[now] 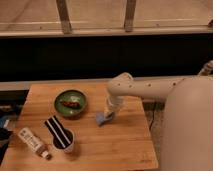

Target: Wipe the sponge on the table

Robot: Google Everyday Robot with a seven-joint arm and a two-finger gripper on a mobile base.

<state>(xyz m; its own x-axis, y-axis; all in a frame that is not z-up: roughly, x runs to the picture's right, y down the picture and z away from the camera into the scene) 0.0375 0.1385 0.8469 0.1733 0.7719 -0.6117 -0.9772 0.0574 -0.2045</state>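
Table: light-brown wooden butcher-block table [40, 95] with visible plank grain; it is the surface to be wiped.
Bottle: white plastic bottle with a printed label [31, 141], lying on its side near the front left corner, well apart from the sponge.
Cloth: black-and-white striped cloth [55, 129], draped into a small white cup [66, 144] just right of the bottle.
Bowl: round green bowl [71, 102] holding a reddish-brown morsel, at the back left; it probably stands aside from the wiping path.
Sponge: small light-blue rectangular soft sponge [101, 119], flat on the wood right of centre, near the bowl but apart from it. Its left end shows; the rest lies beneath the gripper.
Gripper: pale gripper [108, 114] over the sponge, a little above the table, not bearing down on the wood. Whether it is spread or pinching cannot be told.
Arm: white jointed arm [145, 89], reaching in from the right and bent downward, a posture suited to pressing.
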